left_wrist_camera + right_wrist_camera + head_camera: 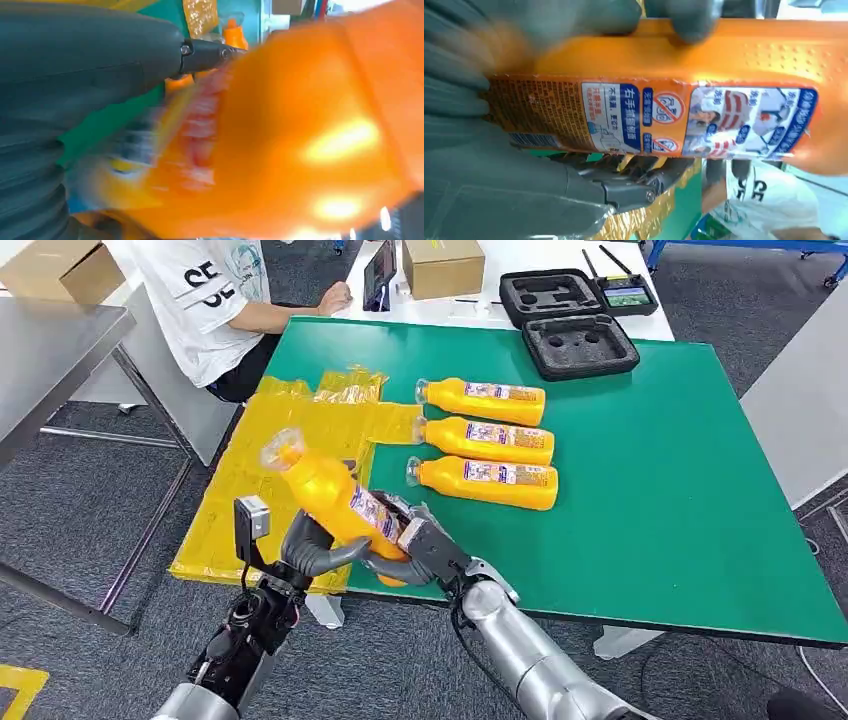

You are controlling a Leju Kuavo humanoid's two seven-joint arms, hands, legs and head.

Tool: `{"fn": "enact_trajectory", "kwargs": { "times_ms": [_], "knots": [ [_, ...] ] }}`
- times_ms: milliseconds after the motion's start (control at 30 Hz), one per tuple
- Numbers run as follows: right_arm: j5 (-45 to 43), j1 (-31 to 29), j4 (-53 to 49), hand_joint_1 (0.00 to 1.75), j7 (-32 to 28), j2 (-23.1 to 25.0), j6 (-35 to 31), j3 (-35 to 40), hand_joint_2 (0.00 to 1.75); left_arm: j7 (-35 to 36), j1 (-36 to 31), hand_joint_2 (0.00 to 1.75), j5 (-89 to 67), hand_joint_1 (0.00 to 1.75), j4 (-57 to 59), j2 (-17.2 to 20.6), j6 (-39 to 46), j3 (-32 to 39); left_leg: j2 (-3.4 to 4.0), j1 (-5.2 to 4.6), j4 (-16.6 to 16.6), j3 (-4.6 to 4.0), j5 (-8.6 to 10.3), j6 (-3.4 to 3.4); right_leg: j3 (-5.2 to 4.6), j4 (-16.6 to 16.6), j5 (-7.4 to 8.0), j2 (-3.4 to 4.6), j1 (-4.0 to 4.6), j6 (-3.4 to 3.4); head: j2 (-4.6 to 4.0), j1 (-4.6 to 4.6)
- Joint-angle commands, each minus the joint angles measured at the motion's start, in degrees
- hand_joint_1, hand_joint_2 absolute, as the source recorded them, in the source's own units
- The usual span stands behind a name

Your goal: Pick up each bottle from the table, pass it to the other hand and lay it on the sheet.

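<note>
Left hand (pixel 315 545) is wrapped around the middle of the held bottle (pixel 335 495), grey thumb and fingers curled under it, right at the near edge of the sheet (pixel 290 455). The bottle sits tilted above that edge, clear cap pointing up and away toward the sheet's far side, label facing up. In the left wrist view it is a blurred orange mass (pixel 300 140) pressed against the hand's grey cover (pixel 75 65).

Just right of it, the right hand (pixel 420 535) grips the same bottle from the other side, dark fingers closed over the label end. So both hands have hold of it at once, above the sheet's near right corner. The right wrist view shows the label (pixel 649 117) close up, fingers (pixel 634 187) under the orange body and another fingertip over it.

The sheet itself is yellow, crinkled, lying on the left part of the green table (pixel 680 470) and hanging over its left edge.

Right of the sheet, three more bottles lie on their sides in a row, caps pointing at the sheet: far bottle (pixel 485 400), middle bottle (pixel 490 440), near bottle (pixel 490 482), close together.

Beyond the sheet's far edge a person (pixel 215 305) in a white shirt sits. Further right, past the bottles, an open black case (pixel 570 320) lies at the table's far edge.
</note>
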Motion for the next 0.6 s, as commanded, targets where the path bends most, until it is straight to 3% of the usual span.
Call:
{"fn": "enact_trajectory", "kwargs": {
  "times_ms": [33, 533, 567, 600],
  "knots": [
    [0.3, -3.6, 5.9, 1.75, 0.0, -0.5, 0.7, 2.9, 1.75, 1.1, -1.8, 1.75, 1.7, 0.0, 1.7, 0.8, -1.3, 2.0, 0.03, 0.05, 0.0, -0.04, 0.03, -0.06, -0.03, 0.0, 0.04, 0.03, 0.06, -0.08, 0.0, 0.0],
    [0.6, -3.7, 6.1, 1.75, -0.1, -0.8, 0.8, 3.4, 1.75, 1.3, -2.8, 1.75, 2.3, 0.0, 3.1, 0.6, -1.3, 1.7, -0.04, 0.06, 0.1, -0.07, 0.04, -0.06, -0.04, 0.0, 0.04, -0.03, 0.07, -0.08, 0.0, 0.0],
    [0.6, -3.7, 5.9, 1.75, -0.1, -0.8, 0.8, 3.4, 1.75, 1.2, -2.9, 1.75, 2.4, 0.21, 3.3, 0.6, -1.4, 1.6, -0.02, 0.1, 0.1, -0.06, 0.05, -0.08, -0.03, 0.0, 0.07, -0.01, 0.1, -0.11, 0.0, 0.0],
    [0.6, -3.7, 5.9, 1.75, -0.1, -0.8, 0.8, 3.4, 1.75, 1.2, -2.9, 1.75, 2.4, 0.21, 3.3, 0.6, -1.4, 1.6, -0.04, 0.02, 0.0, -0.04, 0.03, -0.03, -0.03, 0.0, 0.02, -0.04, 0.02, -0.05, -0.02, 0.0]
  ]
}}
